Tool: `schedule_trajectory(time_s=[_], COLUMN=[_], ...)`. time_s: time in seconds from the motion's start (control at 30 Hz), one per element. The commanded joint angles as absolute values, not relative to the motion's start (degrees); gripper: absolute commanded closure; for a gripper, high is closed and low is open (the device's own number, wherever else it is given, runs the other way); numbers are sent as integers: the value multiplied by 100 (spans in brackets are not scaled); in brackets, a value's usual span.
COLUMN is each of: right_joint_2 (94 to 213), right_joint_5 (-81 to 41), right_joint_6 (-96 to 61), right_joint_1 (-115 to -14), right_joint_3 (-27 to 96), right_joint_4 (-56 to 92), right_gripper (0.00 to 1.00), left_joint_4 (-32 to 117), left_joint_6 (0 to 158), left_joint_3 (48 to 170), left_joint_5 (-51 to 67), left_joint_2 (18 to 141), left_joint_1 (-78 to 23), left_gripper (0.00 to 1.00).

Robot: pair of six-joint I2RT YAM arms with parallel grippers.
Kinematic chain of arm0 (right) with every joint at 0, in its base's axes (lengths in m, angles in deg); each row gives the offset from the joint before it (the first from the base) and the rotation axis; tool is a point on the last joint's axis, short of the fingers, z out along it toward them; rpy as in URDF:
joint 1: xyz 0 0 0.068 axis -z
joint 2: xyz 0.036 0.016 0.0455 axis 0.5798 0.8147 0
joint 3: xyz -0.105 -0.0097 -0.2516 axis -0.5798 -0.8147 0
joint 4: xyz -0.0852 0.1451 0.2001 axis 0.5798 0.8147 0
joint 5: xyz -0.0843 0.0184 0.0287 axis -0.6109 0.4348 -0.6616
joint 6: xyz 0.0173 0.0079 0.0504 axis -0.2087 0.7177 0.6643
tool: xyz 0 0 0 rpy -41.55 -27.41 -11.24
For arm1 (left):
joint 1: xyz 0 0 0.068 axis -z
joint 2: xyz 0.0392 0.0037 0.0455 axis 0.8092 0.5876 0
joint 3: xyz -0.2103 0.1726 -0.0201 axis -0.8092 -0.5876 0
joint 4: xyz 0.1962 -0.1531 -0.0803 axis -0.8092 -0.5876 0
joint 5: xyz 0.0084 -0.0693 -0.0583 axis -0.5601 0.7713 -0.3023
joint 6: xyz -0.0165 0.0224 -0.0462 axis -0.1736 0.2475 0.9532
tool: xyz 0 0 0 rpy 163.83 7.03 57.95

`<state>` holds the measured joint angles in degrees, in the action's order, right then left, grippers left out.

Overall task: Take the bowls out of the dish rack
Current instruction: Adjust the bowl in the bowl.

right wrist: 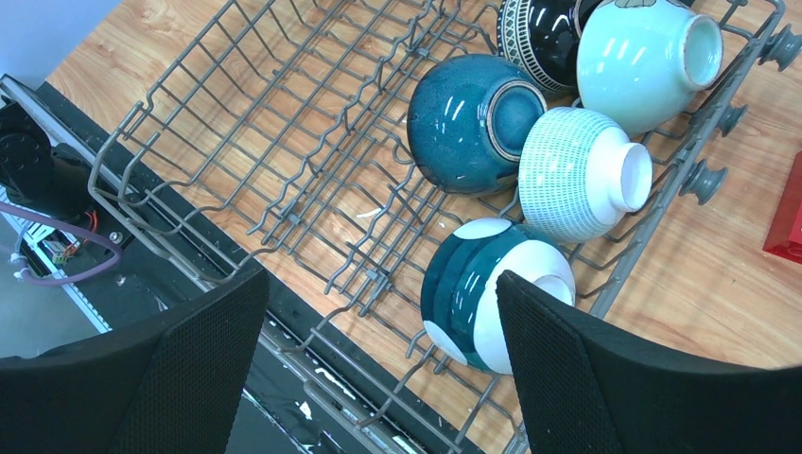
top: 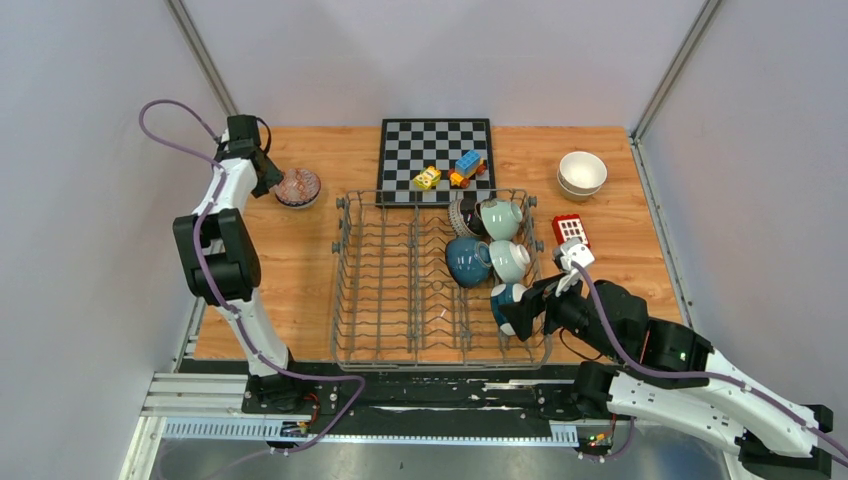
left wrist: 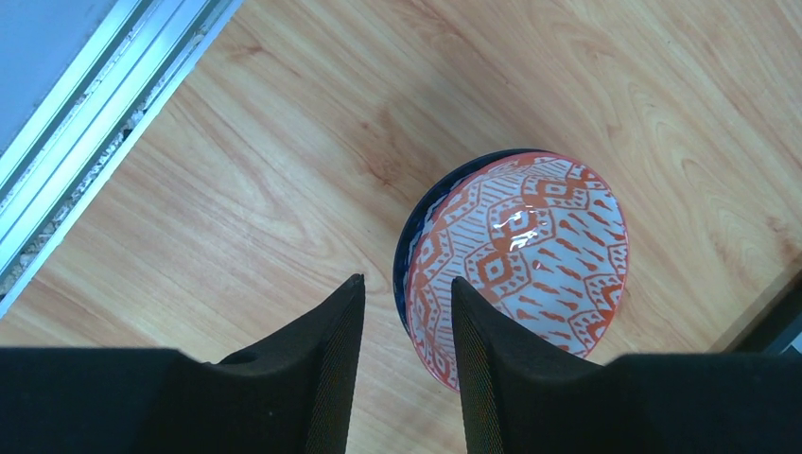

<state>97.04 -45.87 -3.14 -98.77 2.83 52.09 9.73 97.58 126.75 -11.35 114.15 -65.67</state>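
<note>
The grey wire dish rack [top: 400, 290] fills the table's middle. Its right side holds a dark-patterned bowl [top: 462, 215], a pale mint bowl [top: 501, 218], a dark teal bowl [top: 466, 262], a green-lined white bowl [top: 511, 262] and a teal-and-white bowl [top: 507, 301]. My right gripper [right wrist: 383, 276] hangs open over the rack's near right corner, with the teal-and-white bowl [right wrist: 492, 295] just ahead of its right finger. At the far left, my left gripper [left wrist: 407, 280] is partly open, closing and still empty, beside an orange-patterned bowl [left wrist: 530, 251] nested in a dark blue one. Two cream bowls [top: 582, 172] are stacked at the far right.
A chessboard [top: 410, 140] lies behind the rack with a yellow toy block [top: 427, 178] and a blue-orange one [top: 467, 165] on it. A red block [top: 570, 230] sits right of the rack. Grey walls close in both sides; the metal rail [top: 400, 395] runs along the near edge.
</note>
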Motion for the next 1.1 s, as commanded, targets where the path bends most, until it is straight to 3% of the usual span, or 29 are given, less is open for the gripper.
schedule_trajectory(time_s=[0.0, 0.43, 0.83, 1.07], right_joint_2=[9735, 9816, 9796, 9778], right_joint_5=[-4701, -4741, -4776, -4784], right_joint_6=[-319, -372, -343, -349], right_joint_1=[-9828, -9828, -9820, -9826], right_joint_3=[380, 422, 376, 350], right_joint_4=[5318, 5300, 5296, 5300], right_gripper=[7, 7, 7, 7], left_joint_4=[909, 948, 1040, 1370], left_joint_6=[9656, 9620, 9669, 9735], left_joint_3=[12739, 12653, 12660, 12424], left_joint_5=[-1145, -1135, -976, -820], left_joint_2=[11583, 11775, 11791, 11677], left_joint_1=[-6605, -6606, -6608, -6608], left_gripper=[60, 74, 98, 100])
